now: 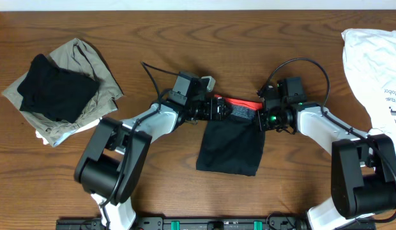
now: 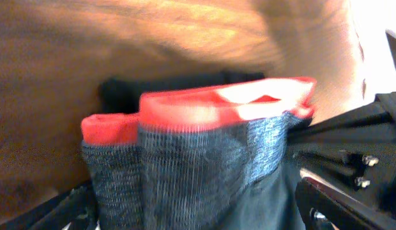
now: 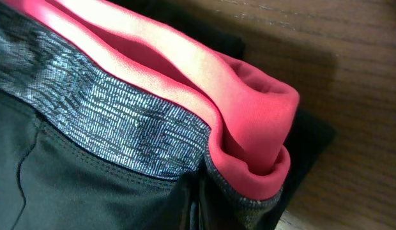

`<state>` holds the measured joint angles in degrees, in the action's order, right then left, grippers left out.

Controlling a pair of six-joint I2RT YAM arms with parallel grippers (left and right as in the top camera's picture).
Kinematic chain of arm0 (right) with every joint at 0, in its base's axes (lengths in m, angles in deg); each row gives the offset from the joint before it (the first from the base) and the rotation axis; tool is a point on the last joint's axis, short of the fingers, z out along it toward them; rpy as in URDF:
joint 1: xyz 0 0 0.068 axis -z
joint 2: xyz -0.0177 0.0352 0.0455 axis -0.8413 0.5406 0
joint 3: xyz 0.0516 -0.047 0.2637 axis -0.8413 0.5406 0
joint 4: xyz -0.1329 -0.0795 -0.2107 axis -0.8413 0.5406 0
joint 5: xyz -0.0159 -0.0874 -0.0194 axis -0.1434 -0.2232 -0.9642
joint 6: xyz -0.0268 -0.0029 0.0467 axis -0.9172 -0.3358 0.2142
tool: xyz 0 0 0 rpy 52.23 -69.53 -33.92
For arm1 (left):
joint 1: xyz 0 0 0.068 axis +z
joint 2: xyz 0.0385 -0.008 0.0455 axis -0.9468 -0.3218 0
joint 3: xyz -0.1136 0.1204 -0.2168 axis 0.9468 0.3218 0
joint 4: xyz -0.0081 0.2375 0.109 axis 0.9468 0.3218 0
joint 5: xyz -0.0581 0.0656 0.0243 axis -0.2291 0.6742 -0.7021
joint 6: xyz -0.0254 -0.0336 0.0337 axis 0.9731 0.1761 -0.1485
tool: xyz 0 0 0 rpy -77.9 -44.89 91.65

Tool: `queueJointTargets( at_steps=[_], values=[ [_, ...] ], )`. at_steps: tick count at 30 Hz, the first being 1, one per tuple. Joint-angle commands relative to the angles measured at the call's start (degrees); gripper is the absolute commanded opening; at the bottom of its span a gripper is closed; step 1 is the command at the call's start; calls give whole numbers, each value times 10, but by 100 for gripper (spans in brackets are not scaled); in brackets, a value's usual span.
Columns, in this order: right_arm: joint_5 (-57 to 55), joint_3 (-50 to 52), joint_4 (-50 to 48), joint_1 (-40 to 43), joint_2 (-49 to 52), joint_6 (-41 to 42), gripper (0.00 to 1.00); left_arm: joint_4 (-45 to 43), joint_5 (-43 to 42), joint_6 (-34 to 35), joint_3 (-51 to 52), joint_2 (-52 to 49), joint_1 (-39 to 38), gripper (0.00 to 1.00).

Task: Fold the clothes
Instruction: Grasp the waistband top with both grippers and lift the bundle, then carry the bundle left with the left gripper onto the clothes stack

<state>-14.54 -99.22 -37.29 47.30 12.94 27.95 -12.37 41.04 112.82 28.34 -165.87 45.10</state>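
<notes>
The clothes (image 1: pixel 228 148) lie as a folded black rectangle in the middle of the table, with the grey waistband and coral-red edge (image 1: pixel 244 103) at the far side. My left gripper (image 1: pixel 217 108) is at the waistband's left end. In the left wrist view its fingers stand apart on either side of the bunched waistband (image 2: pixel 198 166). My right gripper (image 1: pixel 264 117) is at the waistband's right end. In the right wrist view the waistband (image 3: pixel 121 128) fills the frame and the fabric is pinched together at the bottom (image 3: pixel 198 211).
A plain black folded garment (image 1: pixel 57 89) lies on a khaki garment (image 1: pixel 89 61) at the far left. A white printed garment (image 1: pixel 377 64) lies at the far right. A black rail runs along the bottom.
</notes>
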Motion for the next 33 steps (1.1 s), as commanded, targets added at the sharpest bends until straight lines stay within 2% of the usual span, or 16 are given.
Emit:
queueJointTargets(
  at_steps=[1,4,8,11,14,16,19,23,28,33],
  values=[
    [-62,31,12,-17,49,-11,6,-4,-18,18,13,-68,-1,95],
    [-62,31,13,-17,49,-11,7,-15,-32,27,13,-92,-1,77],
    [-62,31,13,-17,49,-11,7,-6,-31,27,13,-96,-1,59],
    [-62,31,13,-17,49,-11,6,-7,-31,27,13,-96,2,38],
    [-67,31,15,-17,49,-11,6,-7,-31,27,13,-95,7,23],
    [-69,31,16,-17,49,-10,5,-6,-31,27,13,-92,14,8],
    [-81,27,22,-16,39,-7,6,-5,-31,26,13,-79,25,6],
    [-101,-10,83,-7,-14,-4,13,0,-12,22,13,-38,41,6],
    [-158,-73,181,11,-109,-4,16,61,95,-11,12,49,66,6],
    [-167,-103,235,26,-196,-5,18,167,224,-100,-8,132,113,6]
  ],
)
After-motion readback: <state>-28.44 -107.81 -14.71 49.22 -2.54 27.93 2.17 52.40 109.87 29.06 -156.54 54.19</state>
